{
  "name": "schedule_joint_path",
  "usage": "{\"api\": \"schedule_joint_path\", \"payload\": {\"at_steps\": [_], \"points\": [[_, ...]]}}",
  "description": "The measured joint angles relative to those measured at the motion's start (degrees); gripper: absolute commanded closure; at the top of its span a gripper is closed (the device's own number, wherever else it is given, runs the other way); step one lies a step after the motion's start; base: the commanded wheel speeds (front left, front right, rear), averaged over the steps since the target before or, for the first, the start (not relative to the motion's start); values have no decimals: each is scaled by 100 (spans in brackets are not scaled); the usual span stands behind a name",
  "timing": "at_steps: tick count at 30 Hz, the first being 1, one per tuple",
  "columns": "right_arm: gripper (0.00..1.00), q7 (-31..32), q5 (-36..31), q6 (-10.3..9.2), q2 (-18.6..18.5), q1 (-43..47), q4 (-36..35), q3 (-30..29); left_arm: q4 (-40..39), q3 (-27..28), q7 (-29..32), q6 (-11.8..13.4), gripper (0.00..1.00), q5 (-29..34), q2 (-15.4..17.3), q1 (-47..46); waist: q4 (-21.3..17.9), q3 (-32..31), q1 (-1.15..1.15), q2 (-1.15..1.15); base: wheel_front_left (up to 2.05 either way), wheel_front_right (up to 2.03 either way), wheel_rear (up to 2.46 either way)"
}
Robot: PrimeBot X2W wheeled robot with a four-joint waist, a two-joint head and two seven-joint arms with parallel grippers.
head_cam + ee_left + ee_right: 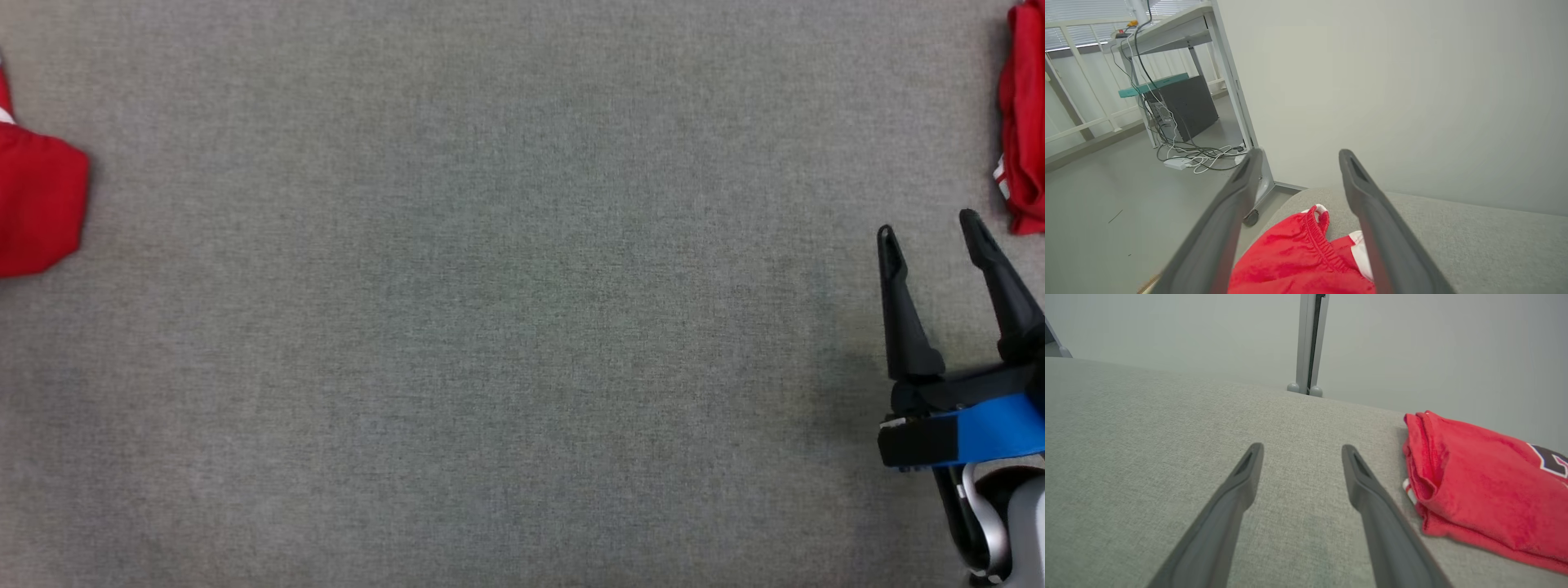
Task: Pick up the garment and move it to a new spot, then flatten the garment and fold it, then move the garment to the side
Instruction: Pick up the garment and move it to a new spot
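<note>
Presently, a grey fabric-covered surface [490, 327] is seen from the head view, with a garment lying at each side edge. Red shorts [37, 204] are laid at the far left of the surface, cut off by the frame's edge, and a folded red shirt [1024, 122] is laid at the far right, likewise cut off. The two are set well apart, with bare grey fabric between them. The right hand [927, 224] is held at the lower right of that view, its two dark fingers spread apart with nothing between them, its tips pointed up toward the folded red shirt and near it without touching. In the right wrist view the same fingers are seen spread over the grey fabric, and the folded red shirt is found just beside the right-side finger; part of a dark printed letter with a pale outline is shown on its upper face. A pale metal post [1308, 343] is seen behind the surface's far edge. The left hand [1301, 153] is shown in the left wrist view, fingers also spread wide and gripping nothing; the red shorts, with a gathered elastic waistband and white trim, are seen between the fingers near a rounded corner of the surface. Beyond it, a desk [1167, 30], a dark computer case [1186, 106] and a tangle of cables [1200, 157] are seen on the floor [1106, 212].
</note>
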Motion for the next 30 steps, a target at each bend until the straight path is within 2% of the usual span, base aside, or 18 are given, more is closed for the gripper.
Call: {"api": "schedule_joint_path", "payload": {"at_steps": [5, 11, 15, 19, 20, 22, 26, 30], "points": [[0, 100, -15, 0, -71, 24, -241, -85, 1012, -100, 163, -192, 0, -85, 171, -415, -73, 263, -1, 0, 0, 0, 0], [0, 175, -32, 0, -94, 42, -422, -104, 2207, -347, 789, -478, 0, -359, 235, -771, -68, 393, -1, 0, 0, 0, 0], [0, 231, -40, 0, -113, 39, -497, -89, 2804, -523, 1265, -532, 0, -612, 215, -911, -72, 411, -2, -1, 0, 0, 0], [0, 264, -41, 0, -122, 39, -542, -81, 3058, -798, 1814, -536, 0, -985, 209, -1071, -71, 408, -3, -2, 0, 0, 0], [0, 278, -41, 0, -127, 38, -547, -80, 3086, -865, 1917, -536, 20, -1068, 243, -1097, -70, 405, -3, -3, 0, 0, 0], [0, 285, -41, 0, -133, 38, -552, -74, 3096, -1012, 2031, -541, 100, -1207, 288, -1125, -73, 396, -3, -3, 0, 0, 0], [0, 291, -41, 0, -131, 21, -512, -22, 3089, -1301, 2190, -541, 100, -1432, 357, -1149, -87, 340, -3, -3, 0, 0, 0], [0, 231, -32, 0, -90, 20, -393, 1, 2953, -1566, 1827, -541, 100, -1548, 477, -1146, -114, 226, -1, -2, 0, 0, 0]]}}
